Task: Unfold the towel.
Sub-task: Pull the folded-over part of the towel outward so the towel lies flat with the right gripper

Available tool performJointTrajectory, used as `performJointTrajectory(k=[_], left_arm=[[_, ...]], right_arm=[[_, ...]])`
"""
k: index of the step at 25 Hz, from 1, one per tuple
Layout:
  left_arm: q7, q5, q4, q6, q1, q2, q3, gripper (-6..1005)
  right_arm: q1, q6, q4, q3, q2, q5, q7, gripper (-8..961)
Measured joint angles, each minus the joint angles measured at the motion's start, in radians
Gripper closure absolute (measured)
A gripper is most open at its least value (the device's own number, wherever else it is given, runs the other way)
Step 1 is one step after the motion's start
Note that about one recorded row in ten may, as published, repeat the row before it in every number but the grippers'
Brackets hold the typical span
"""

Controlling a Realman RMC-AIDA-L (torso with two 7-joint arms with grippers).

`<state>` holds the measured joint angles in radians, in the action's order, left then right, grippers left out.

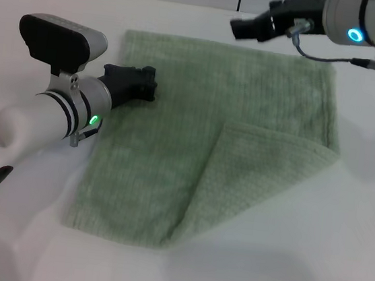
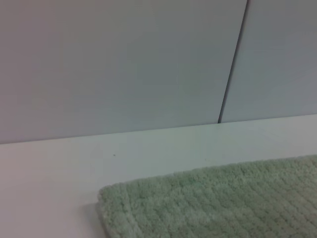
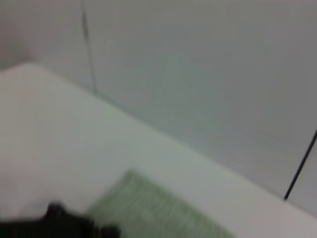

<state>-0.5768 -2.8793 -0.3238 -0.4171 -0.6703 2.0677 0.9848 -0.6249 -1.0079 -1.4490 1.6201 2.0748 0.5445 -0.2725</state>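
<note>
Towel (image 1: 193, 148) mid-bench, right near corner folded over; left claw (image 1: 146, 83) low at its left edge, right claw (image 1: 244, 26) above far edge, grips untellable; next: flap pulled toward right near bench corner.

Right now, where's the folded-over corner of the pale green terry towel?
In the head view, the pale green terry towel lies flat on the white table; its folded-over corner is on its near right part, away from both grippers.
</note>
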Motion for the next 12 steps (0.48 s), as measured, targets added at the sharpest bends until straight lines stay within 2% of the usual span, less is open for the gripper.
performJointTrajectory(k=[2,4,7,8,12], left_arm=[[0.000,0.000,0.000,0.000,0.000,0.000,0.000,995],[0.000,0.000,0.000,0.000,0.000,0.000,0.000,995],[0.000,0.000,0.000,0.000,0.001,-0.001,0.000,995],[0.000,0.000,0.000,0.000,0.001,-0.001,0.000,995],[0.000,0.000,0.000,0.000,0.000,-0.001,0.000,995]], right_arm=[[-0.031,-0.086,0.027,-0.036,0.001,0.028,-0.063,201],[-0.046,-0.113,0.048,-0.051,0.001,0.040,-0.088,201],[-0.102,-0.194,0.154,-0.100,0.000,0.083,-0.183,201],[-0.102,-0.194,0.154,-0.100,0.000,0.083,-0.183,201],[-0.169,-0.218,0.313,-0.109,0.001,0.103,-0.270,202]])
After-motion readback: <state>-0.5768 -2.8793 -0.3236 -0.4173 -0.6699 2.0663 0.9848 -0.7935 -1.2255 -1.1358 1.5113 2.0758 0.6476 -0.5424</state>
